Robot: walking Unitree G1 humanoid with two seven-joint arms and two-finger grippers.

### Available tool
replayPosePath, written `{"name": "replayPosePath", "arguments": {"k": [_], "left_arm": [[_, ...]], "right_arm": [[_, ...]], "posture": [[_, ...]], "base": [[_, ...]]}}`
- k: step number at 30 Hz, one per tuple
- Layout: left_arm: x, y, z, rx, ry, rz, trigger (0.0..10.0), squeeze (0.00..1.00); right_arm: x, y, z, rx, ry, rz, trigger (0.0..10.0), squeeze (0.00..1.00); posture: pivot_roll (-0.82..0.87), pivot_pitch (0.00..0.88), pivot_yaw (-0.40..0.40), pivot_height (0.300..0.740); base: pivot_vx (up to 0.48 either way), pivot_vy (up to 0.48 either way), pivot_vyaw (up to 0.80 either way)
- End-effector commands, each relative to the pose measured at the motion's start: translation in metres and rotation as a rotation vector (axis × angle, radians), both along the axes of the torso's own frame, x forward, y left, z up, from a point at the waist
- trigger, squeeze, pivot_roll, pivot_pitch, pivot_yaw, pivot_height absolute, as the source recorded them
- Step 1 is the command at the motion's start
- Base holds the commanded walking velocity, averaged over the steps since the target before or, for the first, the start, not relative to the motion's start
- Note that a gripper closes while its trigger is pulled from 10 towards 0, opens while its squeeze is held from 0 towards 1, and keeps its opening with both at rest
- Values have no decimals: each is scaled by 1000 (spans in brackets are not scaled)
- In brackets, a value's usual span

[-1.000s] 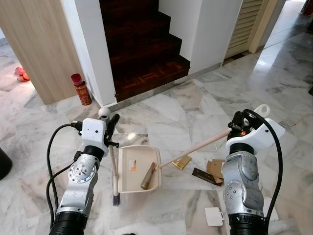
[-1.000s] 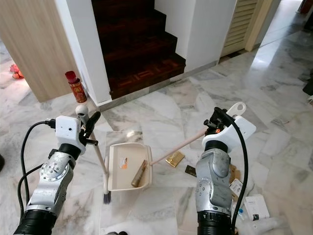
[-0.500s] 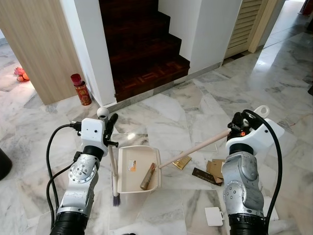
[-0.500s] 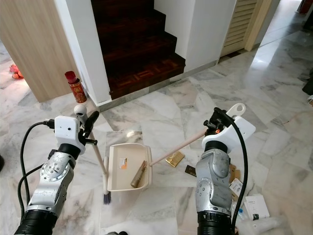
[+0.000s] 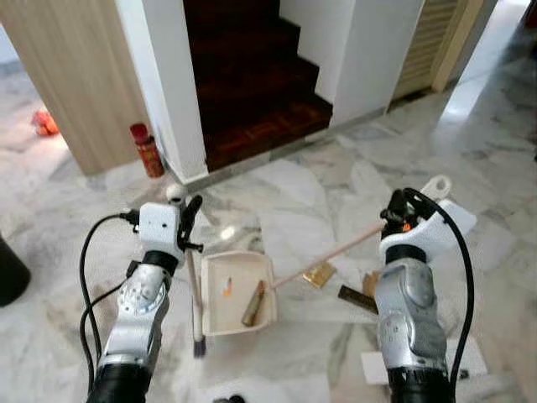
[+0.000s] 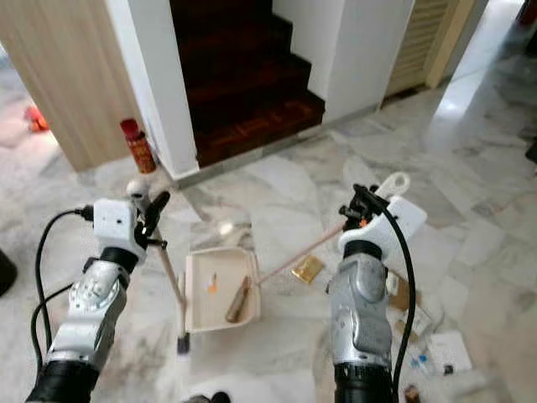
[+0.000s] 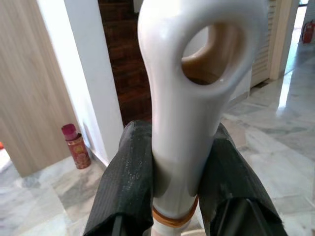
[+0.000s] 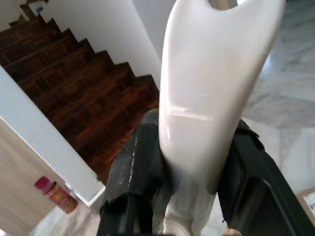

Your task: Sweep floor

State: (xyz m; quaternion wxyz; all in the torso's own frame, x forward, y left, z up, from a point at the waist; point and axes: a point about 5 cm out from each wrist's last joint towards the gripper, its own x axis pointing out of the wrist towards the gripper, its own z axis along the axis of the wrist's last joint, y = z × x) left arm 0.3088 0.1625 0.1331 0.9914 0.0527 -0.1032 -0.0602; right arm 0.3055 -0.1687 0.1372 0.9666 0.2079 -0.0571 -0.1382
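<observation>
Left jaws (image 7: 174, 187) clenched on the broom's upright handle, its bristles down on the marble floor (image 5: 294, 201) beside the pan. Right jaws (image 8: 189, 167) clamped round the cream plastic dustpan's long handle, angled down to the pan; gold wrapper (image 5: 320, 274) just beyond the pan's lip.

camera pulled back, scene blurred, things unmoved

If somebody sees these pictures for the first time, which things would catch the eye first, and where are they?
The cream dustpan on the marble floor between the arms stands out: the left gripper grips the upright handle of the broom, whose head is on the floor left of the pan, and the right gripper grips the dustpan's handle. Behind rises a dark wooden staircase, with a red can beside it.
</observation>
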Motion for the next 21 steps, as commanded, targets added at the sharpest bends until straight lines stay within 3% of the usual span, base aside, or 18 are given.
{"name": "replayPosePath", "arguments": {"k": [1,12,21], "left_arm": [[2,-6,16,-23,-68,-24,10000,0],[2,-5,17,-22,-66,-24,10000,0],[1,-6,17,-23,-63,-23,10000,0]], "right_arm": [[3,8,15,42,-71,27,10000,0],[3,9,16,26,-72,31,10000,0],[3,9,16,24,-71,34,10000,0]], "posture": [[-31,18,-2,740],[-27,27,0,740],[-28,33,-3,740]], "base": [[0,255,0],[0,254,0],[0,251,472]]}}
